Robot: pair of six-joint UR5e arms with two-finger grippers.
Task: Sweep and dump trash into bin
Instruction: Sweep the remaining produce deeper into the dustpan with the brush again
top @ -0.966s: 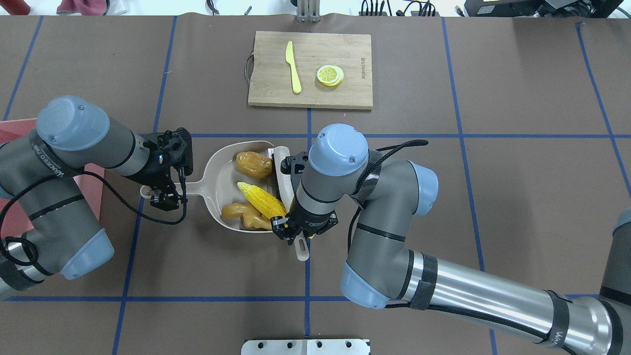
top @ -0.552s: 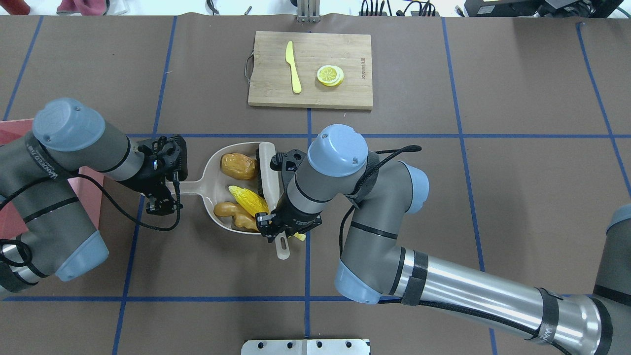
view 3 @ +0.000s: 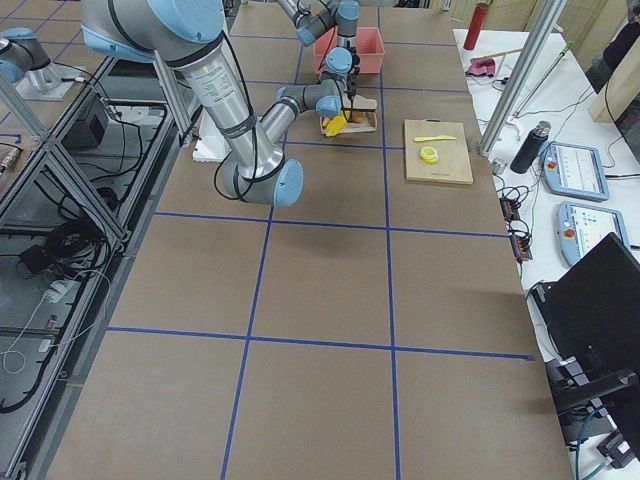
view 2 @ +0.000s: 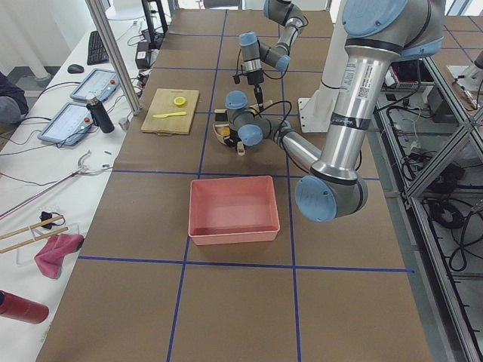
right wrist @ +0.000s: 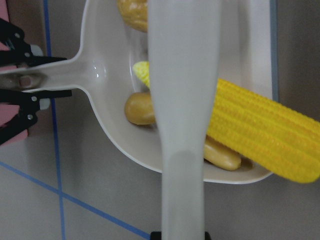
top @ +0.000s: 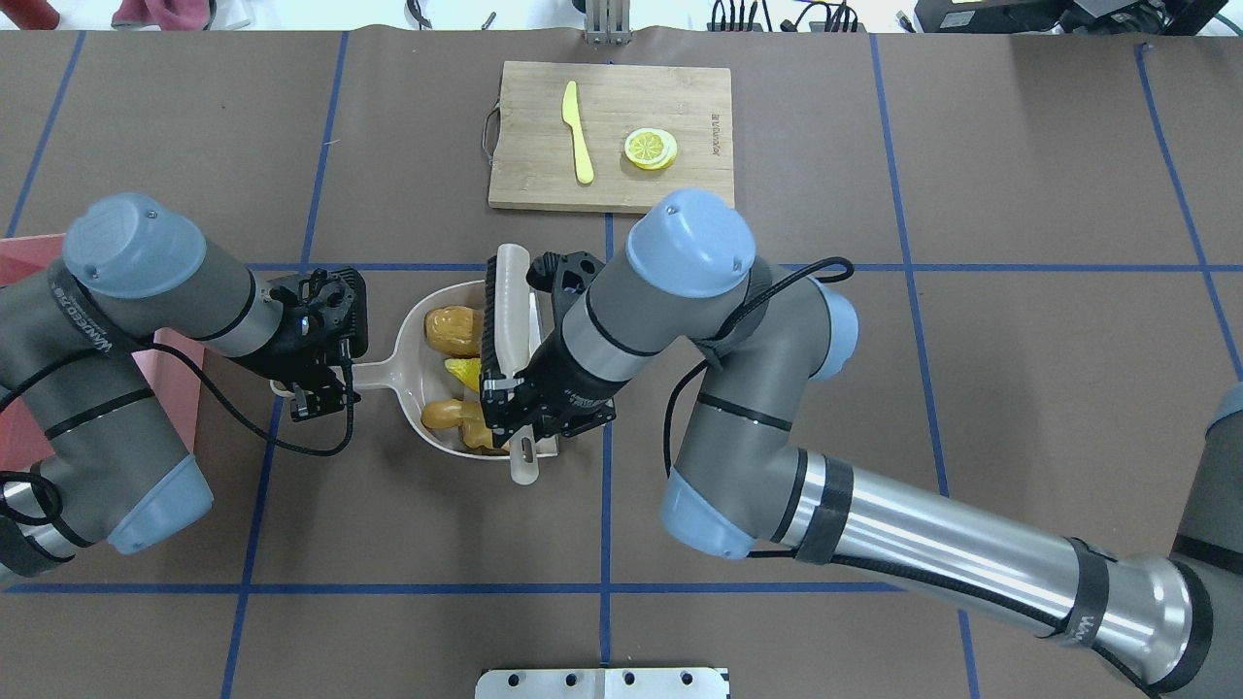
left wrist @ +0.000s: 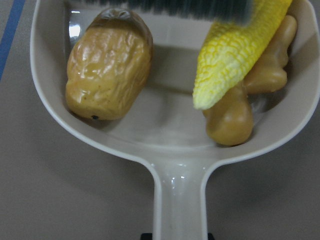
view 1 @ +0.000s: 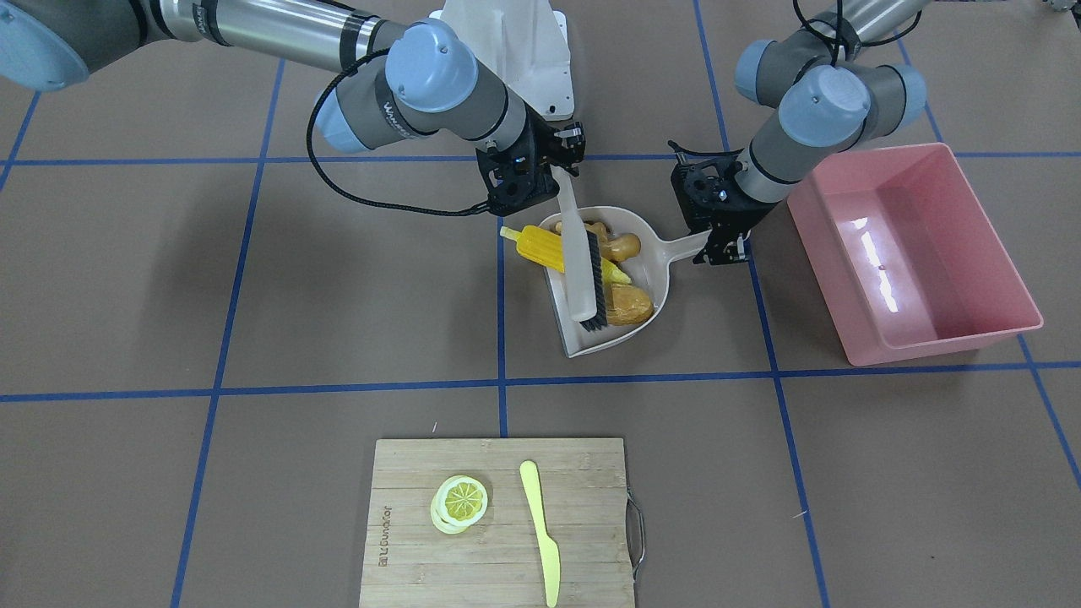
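left fingers (top: 311, 401): clamped on the middle of the dustpan (top: 388, 367) handle, one finger each side; wrist cam looks straight down the handle into the pan
right fingers (top: 497, 413): clamped on the brush (top: 507, 311) handle at the pan's robot-side rim; handle tip pokes out past the fingers
brush: white back up, dark bristles down and facing the pan's back wall; runs across the pan just inside its open lip, far end over the far rim; bristles are lifted above the corn
dustpan: beige, rounded back wall, straight open lip pointing away from the left arm; all three trash items are in it; can't tell if the lip touches the desk (top: 971, 388)
corn cob (view 1: 536, 243): long, bright yellow, rows of kernel bumps; lies crosswise under the brush, pointed tip deep in the pan on top of the ginger, blunt end sticking out over the lip above the desk
potato (left wrist: 107, 70): lumpy, glossy golden-brown, wrinkled skin, darker at one end; against the pan wall on the side away from the robot, apart from the corn
ginger root (left wrist: 240, 110): smooth tan knobs, wedged against the back wall next to the handle, on the robot-side half, partly under the corn tip
bin (view 1: 954, 333): pink rectangular tub, glossy walls with light glare, rimmed top; on the desk at the robot's left, near the left wrist, past the handle end
far side of desk: wooden cutting board (top: 670, 184) with lemon slice (top: 651, 149) and pale yellow knife (top: 579, 131), well apart from the pan
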